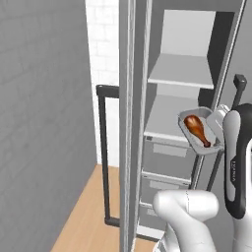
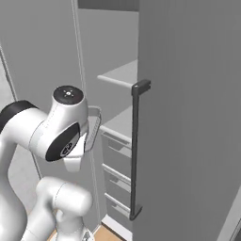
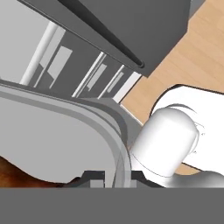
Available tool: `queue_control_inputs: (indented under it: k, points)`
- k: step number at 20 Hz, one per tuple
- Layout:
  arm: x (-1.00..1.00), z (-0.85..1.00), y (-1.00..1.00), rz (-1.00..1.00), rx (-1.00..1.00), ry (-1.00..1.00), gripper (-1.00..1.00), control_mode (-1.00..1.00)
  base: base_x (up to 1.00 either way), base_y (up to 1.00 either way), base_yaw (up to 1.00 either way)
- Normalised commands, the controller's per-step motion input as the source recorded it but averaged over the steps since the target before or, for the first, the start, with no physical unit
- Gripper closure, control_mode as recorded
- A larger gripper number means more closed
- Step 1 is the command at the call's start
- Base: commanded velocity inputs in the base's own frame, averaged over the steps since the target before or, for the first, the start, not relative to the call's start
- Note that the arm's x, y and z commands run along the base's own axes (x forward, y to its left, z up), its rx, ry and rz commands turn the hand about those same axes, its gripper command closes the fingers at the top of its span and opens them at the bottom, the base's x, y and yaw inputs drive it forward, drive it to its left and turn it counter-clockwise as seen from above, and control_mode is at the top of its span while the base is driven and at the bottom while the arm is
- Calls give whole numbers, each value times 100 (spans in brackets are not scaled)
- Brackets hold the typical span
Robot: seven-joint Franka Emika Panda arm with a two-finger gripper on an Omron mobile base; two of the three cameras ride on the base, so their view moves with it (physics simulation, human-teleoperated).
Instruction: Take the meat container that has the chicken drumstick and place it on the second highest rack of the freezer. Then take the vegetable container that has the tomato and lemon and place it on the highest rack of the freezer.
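One chicken drumstick (image 1: 196,129) lies glossy and reddish-brown in the meat container (image 1: 187,119), a small light-grey tray held tilted in the air at the open front of the freezer (image 1: 167,44). The tray hangs just in front of the lower pale shelf (image 1: 165,118), near its right end, below the highest rack (image 1: 182,71) and above the grey drawers (image 1: 167,157). From the hand view, the gripper (image 3: 114,175) is clenched on the tray's rim, one finger on either side of the wall. The freezer door (image 2: 188,117) stands swung open, its long dark handle (image 2: 135,150) upright. Wooden floor (image 1: 83,216) shows below.
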Motion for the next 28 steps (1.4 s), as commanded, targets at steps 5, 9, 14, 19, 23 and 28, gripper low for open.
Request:
queue_control_inputs:
  k: [5,9,14,19,23,28]
  points:
    - [0,0,0,0,0,0,100,100,61,7,-31]
    - [0,0,0,0,0,0,100,100,47,34,-31]
    - [0,0,0,0,0,0,100,100,35,36,-36]
    - [0,0,0,0,0,0,100,100,34,42,-31]
    - [57,0,0,-12,13,0,100,-100,0,0,0]
    - [79,-3,10,0,17,-8,100,-100,0,0,0]
